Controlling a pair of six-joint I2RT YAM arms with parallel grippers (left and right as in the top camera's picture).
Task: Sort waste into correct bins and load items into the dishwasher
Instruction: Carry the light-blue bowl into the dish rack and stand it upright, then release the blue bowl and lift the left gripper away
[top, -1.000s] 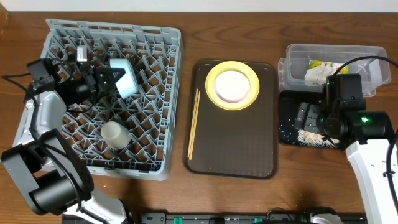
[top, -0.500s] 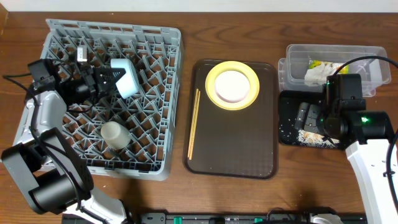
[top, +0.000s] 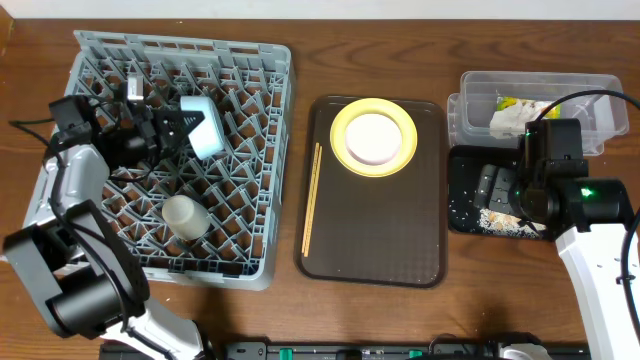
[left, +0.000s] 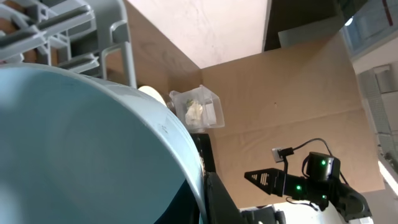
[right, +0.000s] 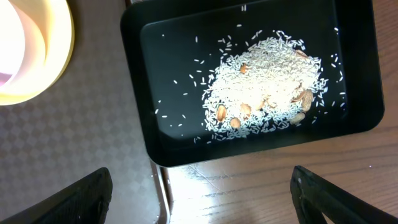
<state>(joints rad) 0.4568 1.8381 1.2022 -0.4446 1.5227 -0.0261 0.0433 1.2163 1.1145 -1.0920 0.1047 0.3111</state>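
The grey dish rack (top: 250, 200) is taking up the left end of the desk, reaching from near the far edge almost to the near one. Over its far-left part the left gripper (top: 180, 127) is reaching in, its fingers clamping together on the rim of the light blue bowl (top: 205, 130), which is standing tilted on its edge among the lattice; in the left wrist view that bowl (left: 81, 143) is filling most of the picture. A small white cup (top: 183, 215) is sitting in the rack nearer the near edge, apart from the bowl. In the middle of the desk the brown serving tray (top: 380, 230) is carrying the chopsticks (top: 311, 196), lying along its left side, and the yellow-green plate (top: 342, 140) at its far end. At the far right corner the clear tub (top: 480, 85) is holding the printed wrapper (top: 522, 102) and the white tissue (top: 508, 121). Just in front of it the black tray (top: 462, 215) is lying by the right edge, with the rice crumbs (right: 261, 81) heaped in it. The right gripper (top: 497, 190) is hanging over this tray with its fingers (right: 87, 193) standing wide apart, gripping nothing.
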